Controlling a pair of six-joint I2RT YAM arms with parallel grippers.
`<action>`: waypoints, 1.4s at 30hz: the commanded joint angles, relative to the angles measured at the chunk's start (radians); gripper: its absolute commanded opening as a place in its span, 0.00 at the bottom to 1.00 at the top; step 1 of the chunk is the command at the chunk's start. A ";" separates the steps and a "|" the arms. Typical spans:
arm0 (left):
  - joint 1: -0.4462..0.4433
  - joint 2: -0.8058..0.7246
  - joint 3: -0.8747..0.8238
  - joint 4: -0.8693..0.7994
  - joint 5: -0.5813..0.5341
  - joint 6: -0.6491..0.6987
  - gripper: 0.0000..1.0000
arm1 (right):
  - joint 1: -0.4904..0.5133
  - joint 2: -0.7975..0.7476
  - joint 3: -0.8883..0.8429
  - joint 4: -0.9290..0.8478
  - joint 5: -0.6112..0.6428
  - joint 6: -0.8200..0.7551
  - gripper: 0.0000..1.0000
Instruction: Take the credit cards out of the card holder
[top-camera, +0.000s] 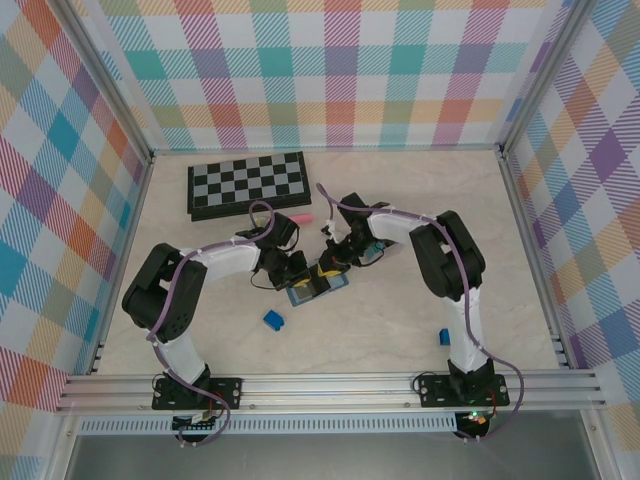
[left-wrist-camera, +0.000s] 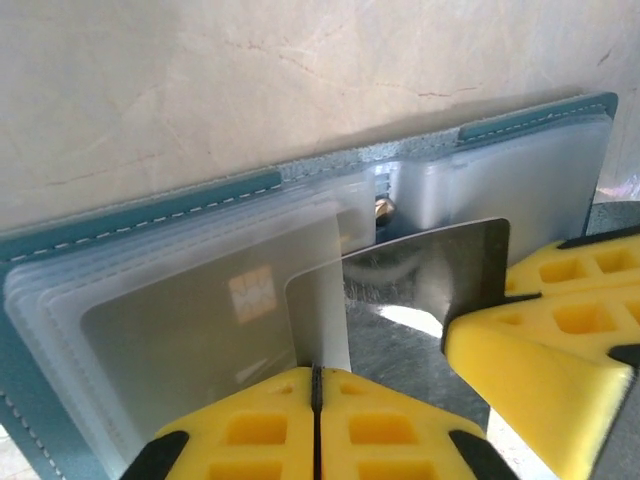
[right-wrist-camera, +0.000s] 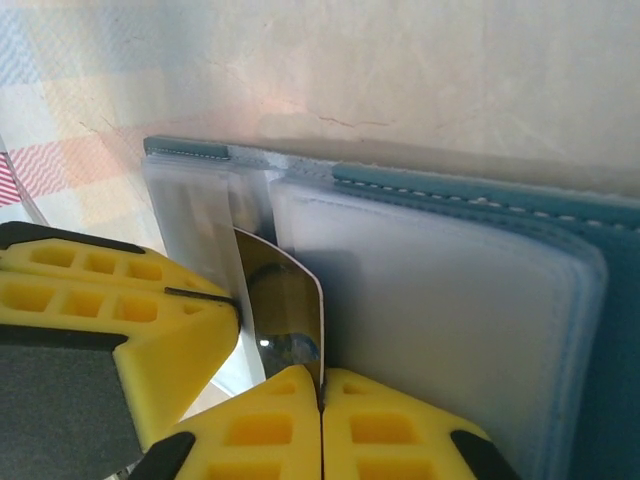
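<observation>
The slate-blue card holder (top-camera: 318, 290) lies open on the table between both arms, its clear sleeves (left-wrist-camera: 180, 300) fanned out. One sleeve holds a grey credit card with a chip (left-wrist-camera: 200, 325). My left gripper (left-wrist-camera: 316, 372) is shut on the edge of a clear sleeve of the card holder. My right gripper (right-wrist-camera: 322, 385) is shut on a shiny silver credit card (right-wrist-camera: 285, 300) that stands partly out of the middle sleeves. In the left wrist view that card (left-wrist-camera: 430, 265) shows with the right fingers (left-wrist-camera: 560, 320) pinching its corner. The left fingers (right-wrist-camera: 90, 300) sit just left of it.
A folded chessboard (top-camera: 248, 184) lies at the back, with a pink piece (top-camera: 300, 217) in front of it. Small blue blocks sit at the front left (top-camera: 273, 320) and near the right arm (top-camera: 444, 337). Metal frame posts and plaid walls border the table.
</observation>
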 joint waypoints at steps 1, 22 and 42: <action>-0.006 -0.008 0.001 -0.091 -0.044 0.016 0.16 | 0.001 -0.077 -0.031 -0.025 0.138 -0.003 0.03; 0.073 -0.353 0.081 -0.381 -0.174 0.127 0.87 | -0.005 -0.598 -0.140 -0.112 0.493 -0.007 0.00; 0.209 -0.510 -0.047 -0.388 -0.176 0.192 1.00 | -0.303 -0.433 0.136 -0.280 0.545 -0.433 0.00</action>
